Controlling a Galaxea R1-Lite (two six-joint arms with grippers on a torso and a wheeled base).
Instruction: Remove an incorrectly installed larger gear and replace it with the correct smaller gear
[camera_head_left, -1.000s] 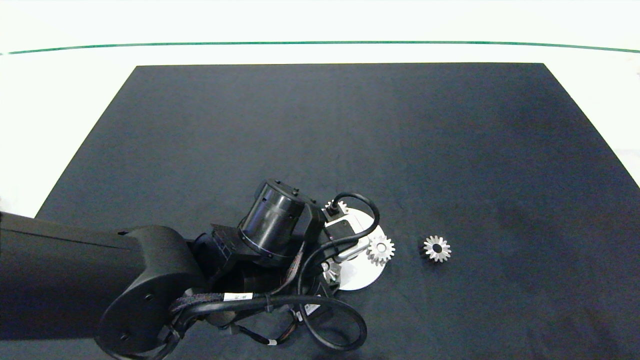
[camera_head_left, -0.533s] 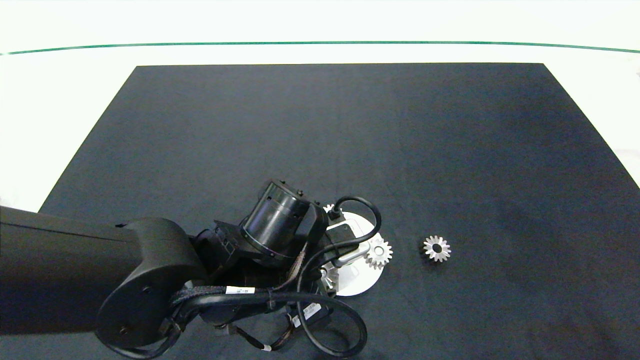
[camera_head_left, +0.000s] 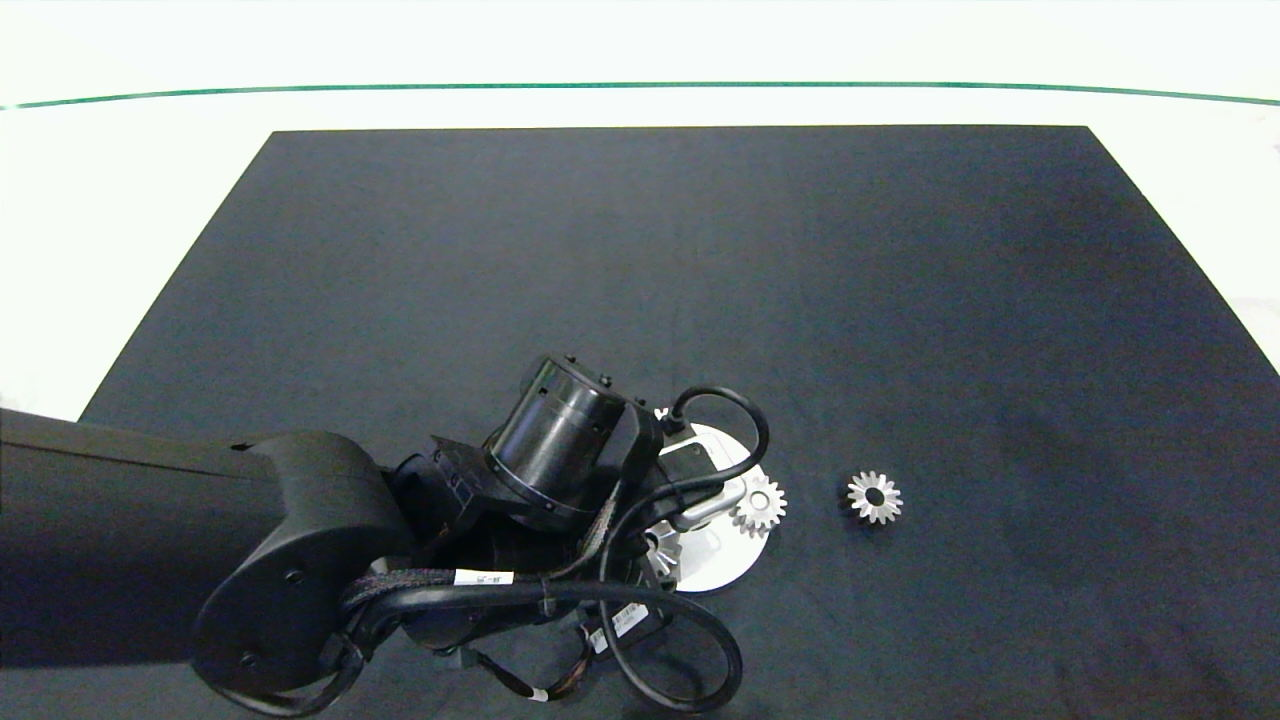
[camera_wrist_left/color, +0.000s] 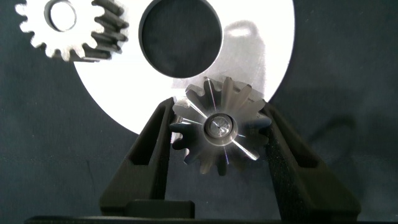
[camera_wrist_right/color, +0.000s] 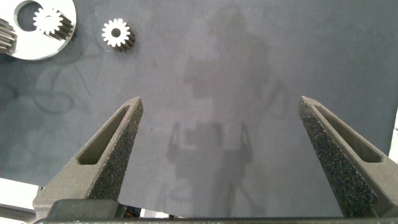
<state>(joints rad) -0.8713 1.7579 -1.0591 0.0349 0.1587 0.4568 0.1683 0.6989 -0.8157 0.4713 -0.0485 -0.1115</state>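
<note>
The larger gear (camera_wrist_left/color: 219, 127), star-like with long teeth, sits on a pin on the round silver plate (camera_wrist_left/color: 261, 56). My left gripper (camera_wrist_left/color: 217, 109) is shut on it, one dark finger against its teeth on each side. From above, the left arm covers most of this gear (camera_head_left: 662, 550). The smaller gear (camera_head_left: 874, 497) lies loose on the black mat to the right of the plate (camera_head_left: 720, 570), also visible as the smaller gear (camera_wrist_right/color: 117, 34) from the right wrist. My right gripper (camera_wrist_right/color: 217, 102) hangs open over bare mat, outside the head view.
Another small gear (camera_head_left: 758, 505) sits at the plate's right edge, next to a round hole (camera_wrist_left/color: 180, 37) in the plate. The black mat (camera_head_left: 700, 250) covers a white table. Cables (camera_head_left: 660, 640) loop off the left wrist near the table's front edge.
The left wrist has shifted slightly, and the plate with its gears has slid a little toward the front left. The loose smaller gear has not moved.
</note>
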